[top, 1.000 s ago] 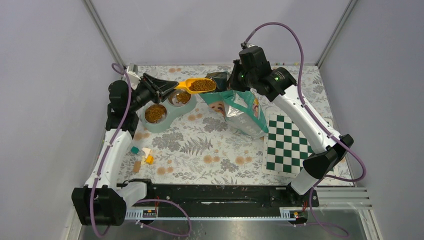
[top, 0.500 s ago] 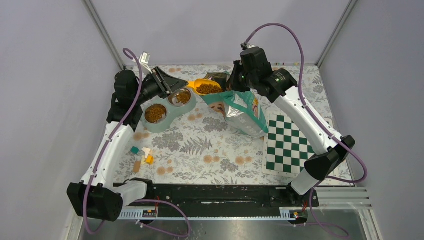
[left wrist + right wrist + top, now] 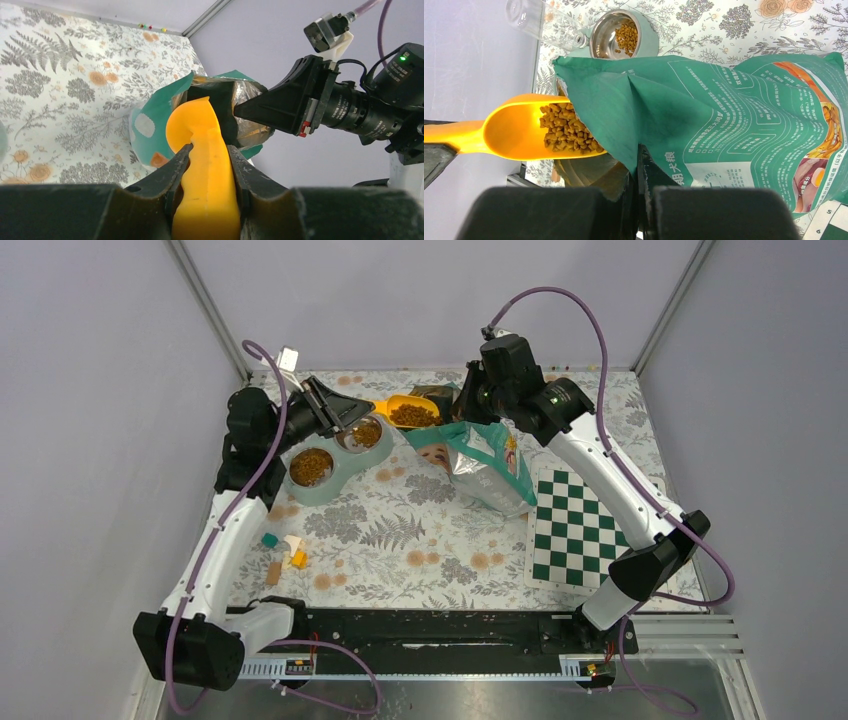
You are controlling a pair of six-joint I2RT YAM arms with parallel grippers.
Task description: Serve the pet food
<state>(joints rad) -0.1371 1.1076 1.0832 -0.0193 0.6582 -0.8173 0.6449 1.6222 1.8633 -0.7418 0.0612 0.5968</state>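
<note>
behind bag [image 3: 724,115] flap, scoop [image 3: 509,132] tip, pet food [image 3: 566,132] partly hidden

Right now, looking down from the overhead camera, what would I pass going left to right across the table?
Twin-bowl feeder → orange scoop loaded with kibble → green food bag → chessboard. I left out the small blocks, since they overlap the feeder sideways.

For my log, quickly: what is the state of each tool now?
Left tool: closed on the orange scoop, at its handle.
Right tool: closed on the green bag, at its top edge.
</note>
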